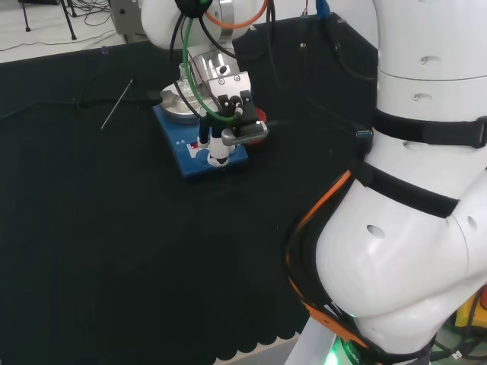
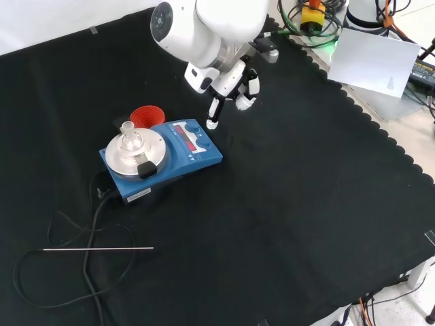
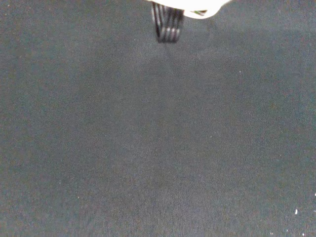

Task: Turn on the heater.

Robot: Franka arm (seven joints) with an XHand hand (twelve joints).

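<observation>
Blue heater [image 2: 163,157] bears a glass flask in front view; robot hand [image 2: 228,92] hovers beside, one finger extended, the other bent inward.

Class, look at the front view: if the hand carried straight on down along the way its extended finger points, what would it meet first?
Most likely the control panel end of the blue heater. The hand points one finger downward beside the panel's knob. Depth is unclear, so it could instead land on the black cloth just beside it.

Place: we think this is a lab.
Table: we see a bench with black cloth [image 2: 306,204].
Tool: a blue heater [image 2: 163,157], left of middle in the front view, carries a small glass flask [image 2: 129,139].
Machine: a white robot arm [image 1: 411,190], right side of the head view.
Wires: cables [image 2: 312,20], top right of the front view.
</observation>
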